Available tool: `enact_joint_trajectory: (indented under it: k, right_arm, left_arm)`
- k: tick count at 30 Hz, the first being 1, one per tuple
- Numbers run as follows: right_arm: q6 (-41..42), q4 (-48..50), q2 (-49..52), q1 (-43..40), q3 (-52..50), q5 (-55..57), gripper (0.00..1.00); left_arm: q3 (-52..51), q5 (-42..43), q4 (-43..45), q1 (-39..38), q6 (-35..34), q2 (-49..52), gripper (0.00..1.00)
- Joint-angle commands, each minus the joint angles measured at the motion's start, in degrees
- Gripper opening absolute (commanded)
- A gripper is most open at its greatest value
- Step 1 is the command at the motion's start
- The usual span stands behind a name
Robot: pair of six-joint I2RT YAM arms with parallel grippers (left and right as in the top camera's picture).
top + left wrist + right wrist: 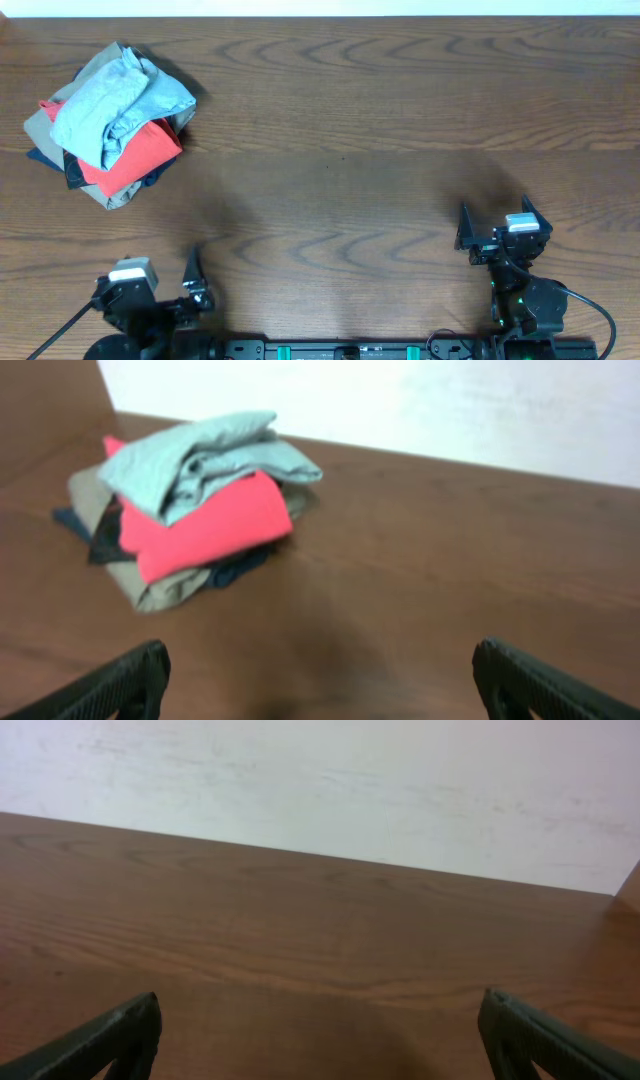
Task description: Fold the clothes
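A pile of crumpled clothes [110, 125] lies at the far left of the wooden table, with a light blue garment [120, 100] on top, a red one [135, 155] under it, and tan and dark pieces below. It also shows in the left wrist view [190, 500]. My left gripper [160, 275] is open and empty near the front left edge, well short of the pile; its fingers frame bare table [320, 675]. My right gripper [497, 228] is open and empty at the front right, over bare table [320, 1035].
The wooden table [350, 130] runs to a white wall at the back [330, 780]. The arm bases stand along the front edge.
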Motion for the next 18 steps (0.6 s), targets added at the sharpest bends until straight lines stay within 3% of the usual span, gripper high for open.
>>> enact_joint_trajectory:
  k: [1,6,18]
  right_arm:
    - [-0.8,-0.2,-0.4,0.6,-0.1,0.1,0.99]
    - [-0.8,-0.2,-0.4,0.6,-0.1,0.1,0.99]
    - [-0.8,-0.2,-0.4,0.6,-0.1,0.1,0.99]
  left_arm:
    - [-5.1,-0.6,4.9,-0.6,0.7,-2.1,0.98]
    - [-12.2,-0.5,16.0,-0.8,0.6,-2.1,0.98]
    - [-32.4,-0.4,53.4,-0.9,0.5,-2.2,0.98]
